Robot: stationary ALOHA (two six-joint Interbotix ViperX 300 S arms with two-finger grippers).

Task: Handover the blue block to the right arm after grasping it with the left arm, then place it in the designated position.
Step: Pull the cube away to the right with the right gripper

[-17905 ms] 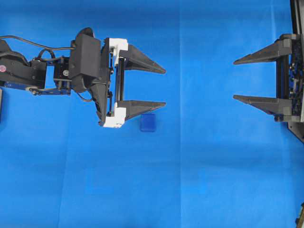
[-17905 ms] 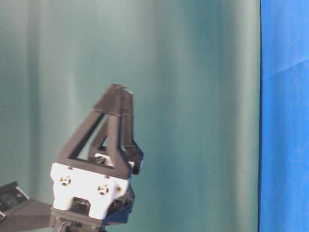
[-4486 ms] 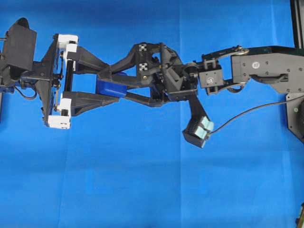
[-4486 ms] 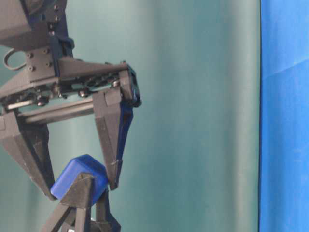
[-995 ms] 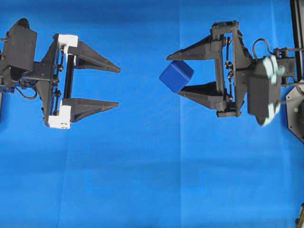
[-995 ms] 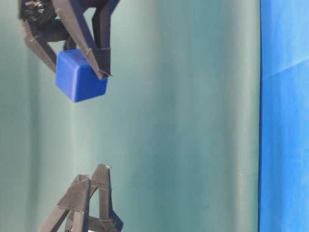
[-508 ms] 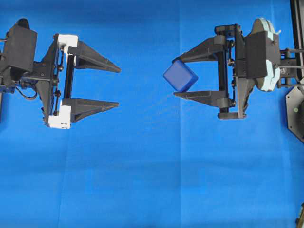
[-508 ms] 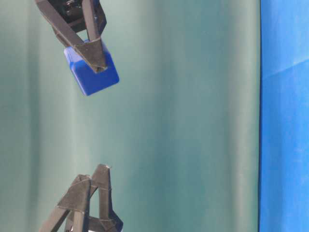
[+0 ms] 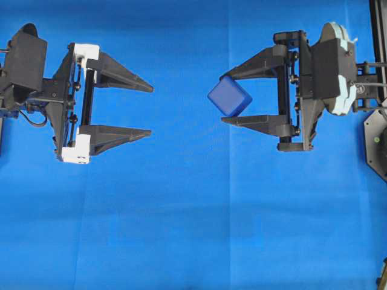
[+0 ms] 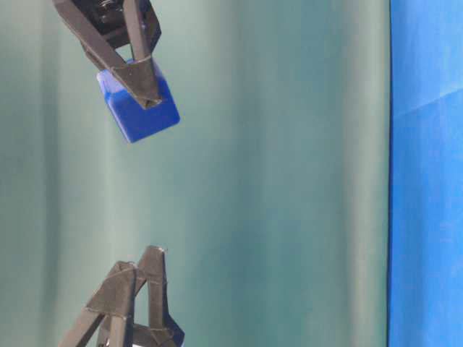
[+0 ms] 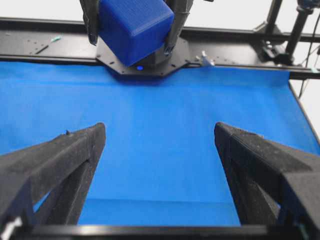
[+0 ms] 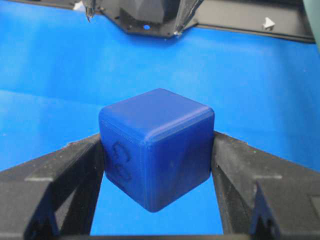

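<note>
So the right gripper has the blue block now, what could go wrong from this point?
1. The blue block sits tilted at the very tips of the right gripper, held on its corners rather than flat faces, so it might twist or slip during the move.
2. It hangs above the blue cloth; if it falls, it could bounce or roll away.
3. The open left gripper faces it across a gap, so a careless path could hit it.

blue block (image 12: 156,147): dark raised or embossed mark on its lower left face in the right wrist view, curly shape, maybe a digit or letter, too blurred to read. No other text, label or number legible anywhere.
</note>
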